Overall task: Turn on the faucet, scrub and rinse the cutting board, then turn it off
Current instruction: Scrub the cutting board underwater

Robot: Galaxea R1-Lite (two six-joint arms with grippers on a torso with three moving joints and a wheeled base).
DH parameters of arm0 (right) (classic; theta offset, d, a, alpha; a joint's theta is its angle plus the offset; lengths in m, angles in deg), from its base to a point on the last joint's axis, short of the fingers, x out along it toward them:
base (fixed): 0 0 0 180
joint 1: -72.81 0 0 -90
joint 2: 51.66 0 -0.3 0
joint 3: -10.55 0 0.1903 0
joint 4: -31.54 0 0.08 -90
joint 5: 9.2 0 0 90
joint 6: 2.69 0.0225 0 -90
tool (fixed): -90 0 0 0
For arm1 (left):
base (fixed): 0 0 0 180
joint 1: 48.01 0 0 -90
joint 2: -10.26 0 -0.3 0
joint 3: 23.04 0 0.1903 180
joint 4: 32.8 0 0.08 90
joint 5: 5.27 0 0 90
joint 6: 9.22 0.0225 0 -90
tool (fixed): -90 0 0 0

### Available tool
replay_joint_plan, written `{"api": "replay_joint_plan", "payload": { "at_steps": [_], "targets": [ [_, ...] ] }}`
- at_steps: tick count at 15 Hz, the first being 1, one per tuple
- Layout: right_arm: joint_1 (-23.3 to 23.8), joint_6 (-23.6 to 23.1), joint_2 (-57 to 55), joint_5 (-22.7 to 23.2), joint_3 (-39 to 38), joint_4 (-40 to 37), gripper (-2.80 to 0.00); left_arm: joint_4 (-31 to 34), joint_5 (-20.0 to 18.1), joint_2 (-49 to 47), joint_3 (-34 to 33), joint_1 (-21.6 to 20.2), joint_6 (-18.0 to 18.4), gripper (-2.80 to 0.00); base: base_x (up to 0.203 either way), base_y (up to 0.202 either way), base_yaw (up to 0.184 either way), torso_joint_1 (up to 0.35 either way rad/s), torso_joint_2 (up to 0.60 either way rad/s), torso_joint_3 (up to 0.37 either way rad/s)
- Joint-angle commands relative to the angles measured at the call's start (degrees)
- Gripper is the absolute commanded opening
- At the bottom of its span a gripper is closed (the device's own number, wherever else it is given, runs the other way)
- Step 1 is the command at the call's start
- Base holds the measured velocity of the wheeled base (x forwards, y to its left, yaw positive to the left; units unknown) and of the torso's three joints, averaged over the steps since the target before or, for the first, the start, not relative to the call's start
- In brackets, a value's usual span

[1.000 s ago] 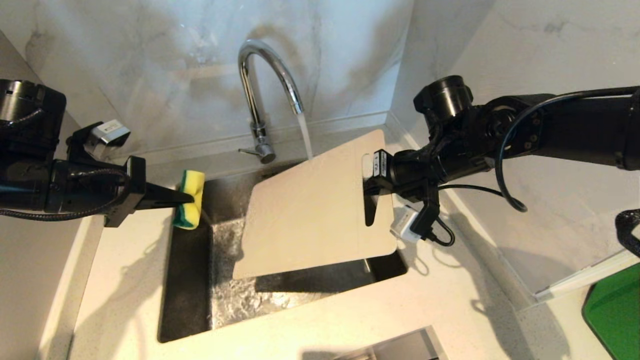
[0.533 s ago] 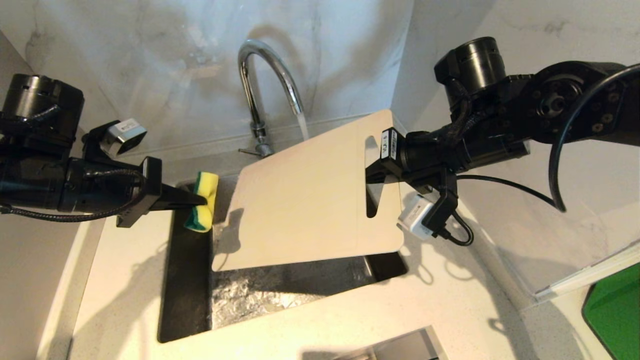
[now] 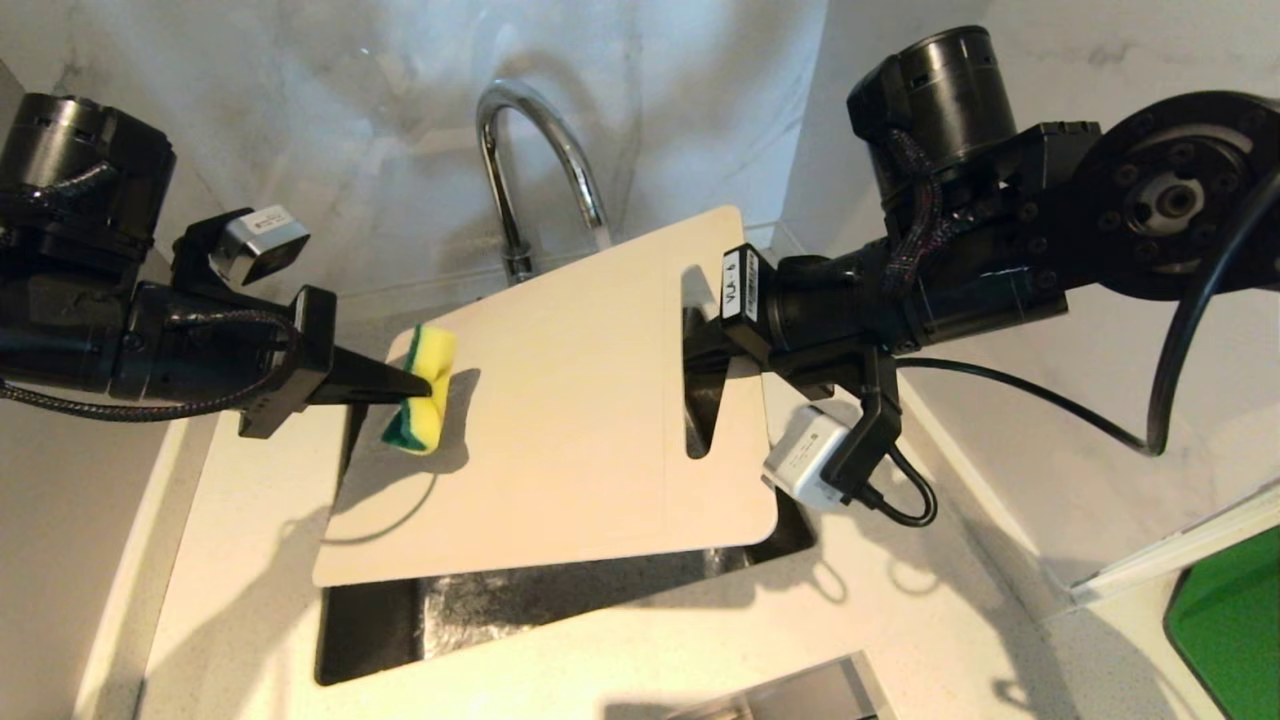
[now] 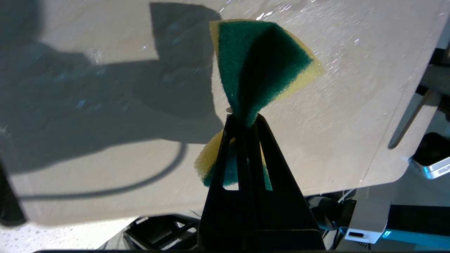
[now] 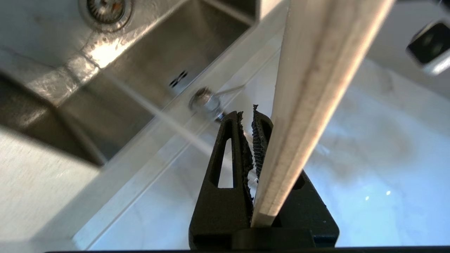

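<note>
Overhead, one cutting board [image 3: 570,400], one sponge [image 3: 425,390], one faucet [image 3: 520,150], two pincers clamped

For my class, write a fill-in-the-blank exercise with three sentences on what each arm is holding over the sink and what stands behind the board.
1. The left gripper has its jaws shut on a yellow and green ____.
2. The right gripper holds the cutting board at the end with the long ____.
3. Behind the raised board stands the chrome ____, above the sink.

Missing words: sponge; slot; faucet
</note>
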Motion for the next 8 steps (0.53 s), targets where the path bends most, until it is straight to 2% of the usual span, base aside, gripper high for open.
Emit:
{"api": "replay_joint_plan", "payload": {
  "at_steps": [1, 5, 8],
  "targets": [
    [-1.8, -0.6, 0.1, 0.1, -0.8, -0.1, -2.8, 0.1, 0.0, 0.0, 1.1, 1.6, -0.5, -2.8, 0.0, 0.0, 0.0, 0.0, 0.0, 0.0],
    [-4.7, 0.8, 0.0, 0.0, -3.9, 3.3, -2.8, 0.7, 2.7, -1.5, 3.6, 5.1, -0.9, -2.8, 0.0, 0.0, 0.0, 0.0, 0.0, 0.0],
    [-6.9, 1.7, -0.1, -1.0, -6.7, 5.8, -2.8, 2.6, 3.6, -3.4, 8.3, 7.2, -2.0, -2.8, 0.0, 0.0, 0.0, 0.0, 0.0, 0.0]
  ]
}}
